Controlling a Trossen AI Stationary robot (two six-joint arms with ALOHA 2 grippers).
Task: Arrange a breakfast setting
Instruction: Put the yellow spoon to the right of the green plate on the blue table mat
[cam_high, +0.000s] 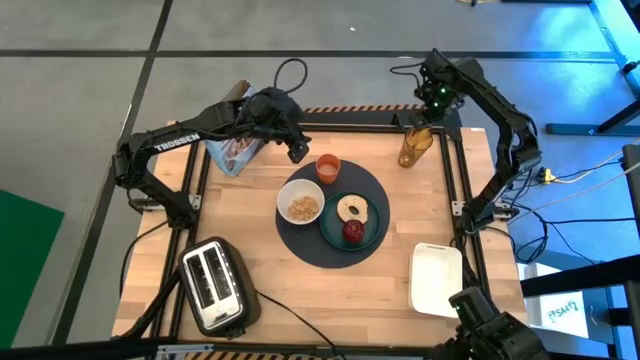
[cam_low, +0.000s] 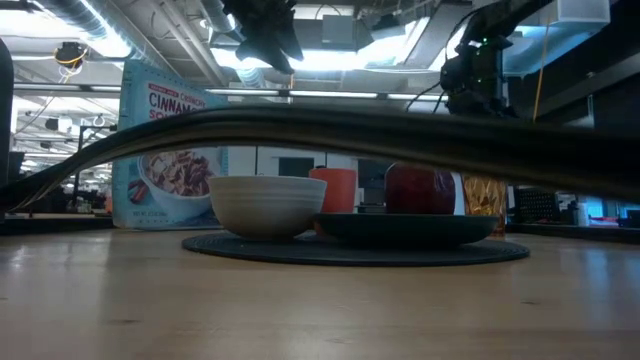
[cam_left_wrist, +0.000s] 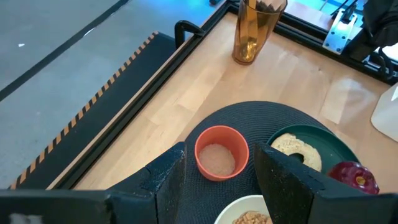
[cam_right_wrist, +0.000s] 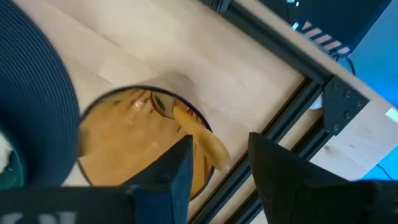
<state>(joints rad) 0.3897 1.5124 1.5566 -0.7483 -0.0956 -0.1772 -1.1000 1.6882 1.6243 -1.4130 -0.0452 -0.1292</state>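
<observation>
Both jaws gape empty: left gripper (cam_left_wrist: 214, 180) above the small orange cup (cam_left_wrist: 221, 152), right gripper (cam_right_wrist: 217, 168) over the amber glass (cam_right_wrist: 140, 140).

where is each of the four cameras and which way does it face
High view: overhead, straight down on the dark round mat; both arms show.
Low view: table height, level across; small white bowl up front.
Left wrist view: left gripper, jaws open above the small orange cup.
Right wrist view: right gripper, jaws open above the amber glass.
Shared: the cup shows in high, low and left wrist views.
</observation>
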